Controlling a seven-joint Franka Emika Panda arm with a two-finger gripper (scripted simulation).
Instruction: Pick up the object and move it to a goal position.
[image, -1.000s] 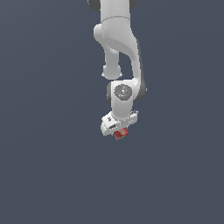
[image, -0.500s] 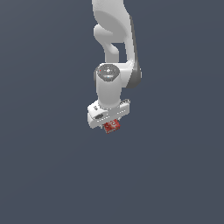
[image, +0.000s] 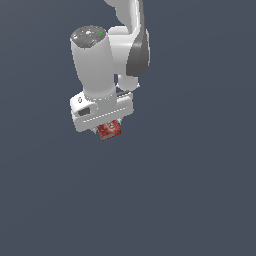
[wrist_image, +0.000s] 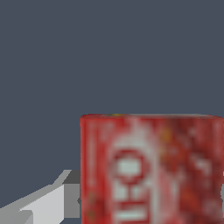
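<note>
In the exterior view we see the white arm (image: 107, 55) coming down from the 12 o'clock edge of the picture, with its wrist pointing downward. Under the wrist sits the hand (image: 107, 131), and the object (image: 109, 129), a small flat red box with white lettering, sticks out just below the hand's white body, toward 5 o'clock from it. The box is narrower than the hand and a little tilted. It is touching the hand; we see only plain dark grey around and below it.

In the wrist view the red box (wrist_image: 151, 168) is very near the camera and fills the area from the centre toward 5 o'clock. Beside it, at 7 o'clock, a pale grey finger (wrist_image: 41, 203) of the hand is visible. The fingers are clamped on the box.
</note>
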